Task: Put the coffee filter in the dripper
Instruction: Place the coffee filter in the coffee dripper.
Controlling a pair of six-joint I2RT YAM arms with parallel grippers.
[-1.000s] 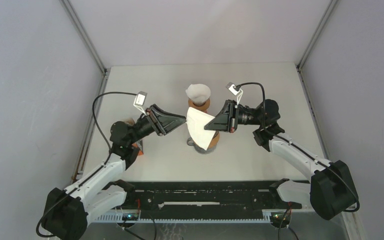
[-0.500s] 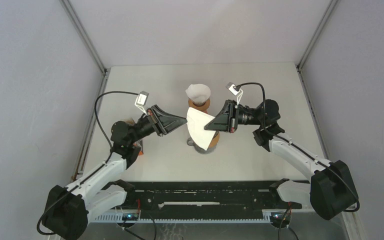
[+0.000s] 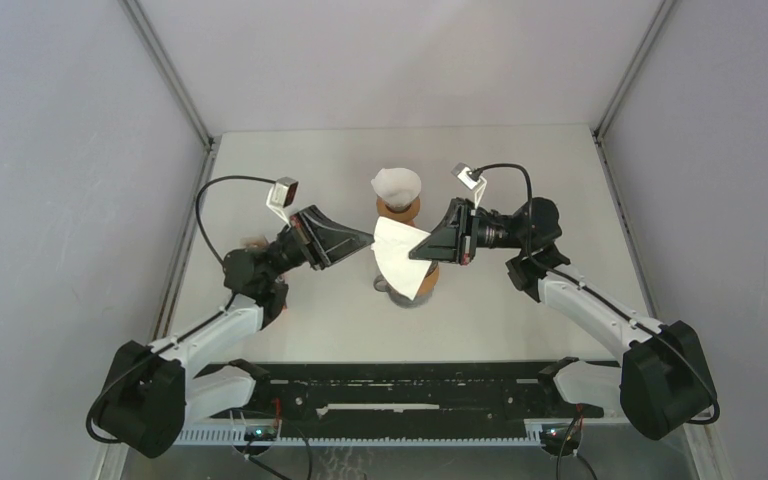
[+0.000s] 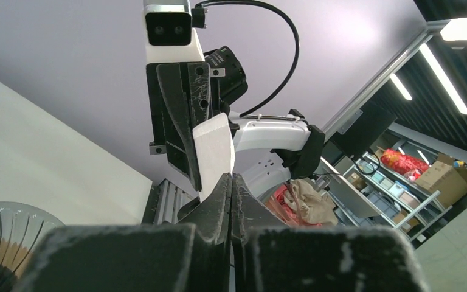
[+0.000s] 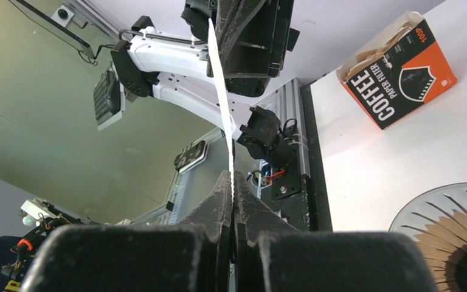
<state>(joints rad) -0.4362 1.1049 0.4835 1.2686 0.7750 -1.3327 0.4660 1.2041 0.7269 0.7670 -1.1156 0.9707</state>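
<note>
A white paper filter (image 3: 400, 258), folded flat, is held in the air directly over the ribbed glass dripper (image 5: 447, 234), which is stood upright near the table's (image 3: 300, 170) middle.

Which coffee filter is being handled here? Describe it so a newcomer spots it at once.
At the table centre, the left gripper and right gripper meet. The coffee filter is pinched between them above the dripper. Unlike the open white cone behind, it is folded flat and held aloft.
</note>
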